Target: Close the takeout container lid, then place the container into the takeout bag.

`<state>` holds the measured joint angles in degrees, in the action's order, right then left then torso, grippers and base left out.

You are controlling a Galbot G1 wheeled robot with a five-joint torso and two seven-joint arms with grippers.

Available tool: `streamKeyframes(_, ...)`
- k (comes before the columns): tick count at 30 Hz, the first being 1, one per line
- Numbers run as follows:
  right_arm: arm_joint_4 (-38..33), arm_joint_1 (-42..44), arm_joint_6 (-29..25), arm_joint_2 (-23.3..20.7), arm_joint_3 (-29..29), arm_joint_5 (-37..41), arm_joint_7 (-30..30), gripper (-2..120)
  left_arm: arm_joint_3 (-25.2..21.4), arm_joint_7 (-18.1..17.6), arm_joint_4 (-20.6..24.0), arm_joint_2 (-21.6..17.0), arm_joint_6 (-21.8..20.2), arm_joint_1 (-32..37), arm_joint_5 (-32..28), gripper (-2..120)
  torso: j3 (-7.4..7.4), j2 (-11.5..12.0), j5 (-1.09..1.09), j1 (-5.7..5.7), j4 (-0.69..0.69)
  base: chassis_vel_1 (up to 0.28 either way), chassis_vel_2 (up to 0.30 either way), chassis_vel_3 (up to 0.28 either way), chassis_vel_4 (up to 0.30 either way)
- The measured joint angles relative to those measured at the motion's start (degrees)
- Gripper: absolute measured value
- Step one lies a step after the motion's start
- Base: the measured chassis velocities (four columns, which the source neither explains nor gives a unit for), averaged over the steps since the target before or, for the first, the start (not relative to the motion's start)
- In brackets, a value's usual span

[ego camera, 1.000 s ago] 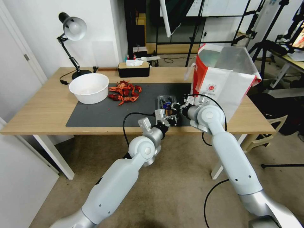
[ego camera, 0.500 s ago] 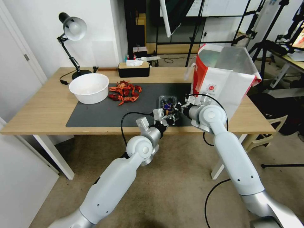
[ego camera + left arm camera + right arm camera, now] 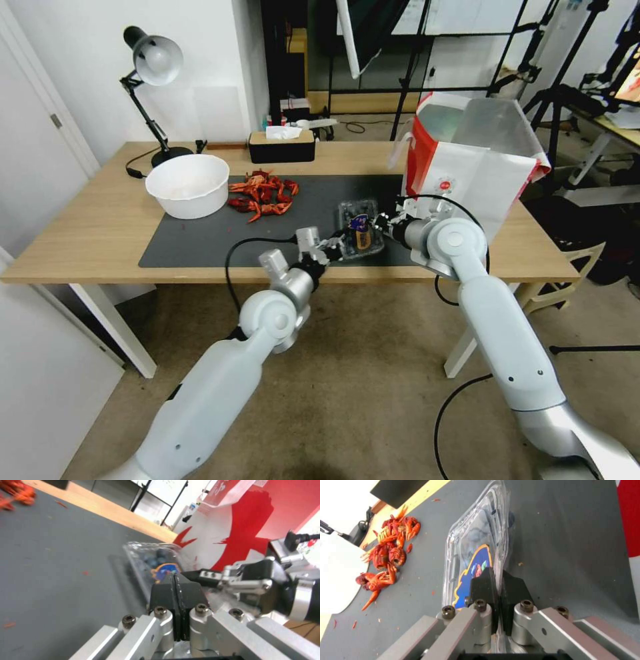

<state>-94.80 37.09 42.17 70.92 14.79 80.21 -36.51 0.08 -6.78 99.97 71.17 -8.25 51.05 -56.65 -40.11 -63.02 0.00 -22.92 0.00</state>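
Crayfish left of takeout container

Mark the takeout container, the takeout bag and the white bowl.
takeout container (image 3: 361, 230), head view, on its labelled lid.
takeout bag (image 3: 477, 183), head view, on its white front panel.
white bowl (image 3: 190, 200), head view, on its outer wall.

The takeout container is clear plastic with dark blue berries inside; its lid bears a blue label edged in orange. The takeout bag is white with red sides, a small red round logo and a silver lining. The mat is dark grey (flecked with red-orange crumbs).
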Motion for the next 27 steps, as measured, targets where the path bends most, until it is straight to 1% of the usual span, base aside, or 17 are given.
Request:
streamKeyframes(5,-0.5,0.0,-0.1,-0.2,0.1,0.4,0.4,0,-3.2,2.0,2.3,-1.8,1.3,3.9,3.1,0,0.00,0.0,0.00,0.00,0.00,0.000,0.000,0.000,0.000)
streamKeyframes(10,-0.9,0.1,-0.1,-0.2,0.2,0.7,0.7,0,-5.1,2.8,4.0,-2.9,2.3,6.2,5.0,0,0.00,0.0,0.01,0.00,-0.01,0.000,0.000,0.000,0.000)
streamKeyframes(12,-1.4,0.1,-0.1,0.1,0.2,1.2,1.2,0,-7.0,3.8,5.2,-4.0,4.1,9.2,8.3,0,0.00,0.0,0.00,0.00,-0.01,0.000,0.000,0.000,0.000)
streamKeyframes(13,-1.5,0.1,-0.1,0.1,0.2,1.2,1.3,0,-7.3,3.9,5.4,-4.2,4.4,9.7,8.8,0,0.00,0.0,0.00,0.00,0.00,0.000,0.000,0.000,0.000)
streamKeyframes(14,-1.7,0.1,-0.1,0.2,0.2,1.4,1.4,0,-7.7,4.1,5.7,-4.5,5.0,10.6,9.5,4,0.00,0.0,0.00,0.00,0.00,0.000,0.000,0.000,0.000)
streamKeyframes(15,-1.7,0.1,-0.1,0.2,0.2,1.4,1.4,0,-7.7,4.1,5.7,-4.5,5.0,10.6,9.5,4,0.00,0.0,0.00,0.00,0.00,0.000,0.000,0.000,0.000)
streamKeyframes(16,-1.9,0.0,-0.1,0.3,0.2,1.6,1.7,0,-8.4,4.5,6.2,-4.9,5.9,12.0,10.7,13,0.00,0.0,0.00,0.00,0.01,0.000,0.000,0.000,0.000)
streamKeyframes(17,-2.1,-0.1,-0.2,0.4,0.2,1.7,1.9,0,-8.8,4.7,6.6,-5.1,6.5,13.1,11.4,17,0.00,0.0,-0.01,0.00,0.01,0.000,0.000,0.000,0.000)
streamKeyframes(18,-2.4,-0.3,-0.2,0.6,0.2,2.0,2.4,0,-10.0,4.9,7.3,-5.5,7.8,15.3,13.4,23,0.01,0.0,-0.01,0.00,0.01,0.000,0.000,0.000,0.000)
streamKeyframes(19,-2.4,-0.3,-0.2,0.6,0.2,2.0,2.4,0,-10.0,4.9,7.3,-5.5,7.8,15.3,13.4,23,0.01,0.0,-0.01,0.00,0.01,0.000,0.000,0.000,0.000)
streamKeyframes(20,-2.6,-0.5,-0.2,0.7,0.2,2.1,2.7,0,-10.6,5.0,7.6,-5.6,8.4,16.1,14.3,27,0.00,0.0,0.00,0.00,-0.01,0.000,0.000,0.000,0.000)
streamKeyframes(22,-3.1,-1.0,-0.3,1.0,0.1,2.2,3.5,0,-13.0,5.5,8.4,-5.8,9.8,19.1,16.7,35,0.00,0.0,-0.01,0.01,0.00,0.000,0.000,0.000,0.000)
streamKeyframes(23,-3.1,-1.0,-0.3,1.0,0.1,2.2,3.5,0,-13.0,5.5,8.4,-5.8,9.8,19.1,16.7,35,0.00,0.0,-0.01,0.01,0.00,0.000,0.000,0.000,0.000)
streamKeyframes(24,-3.4,-1.3,-0.3,1.2,-0.1,2.2,4.2,0,-14.4,5.6,8.8,-5.8,10.5,20.4,17.7,41,0.01,0.0,0.00,0.00,0.01,0.000,0.000,0.000,0.000)
streamKeyframes(25,-4.7,-2.0,-0.8,1.2,-0.2,2.2,6.2,0,-16.8,6.0,9.2,-5.6,12.8,23.8,20.7,53,0.00,0.0,0.00,0.00,0.01,0.000,0.000,0.000,0.000)
streamKeyframes(26,-5.4,-2.3,-1.2,1.1,-0.3,2.2,7.1,0,-18.0,6.2,9.3,-5.3,14.1,24.9,22.1,59,0.00,0.0,0.00,0.00,0.00,0.000,0.000,0.000,0.000)
streamKeyframes(27,-5.4,-2.3,-1.2,1.1,-0.3,2.2,7.1,0,-18.0,6.2,9.3,-5.3,14.1,24.9,22.1,59,0.00,0.0,0.00,0.00,0.00,0.000,0.000,0.000,0.000)
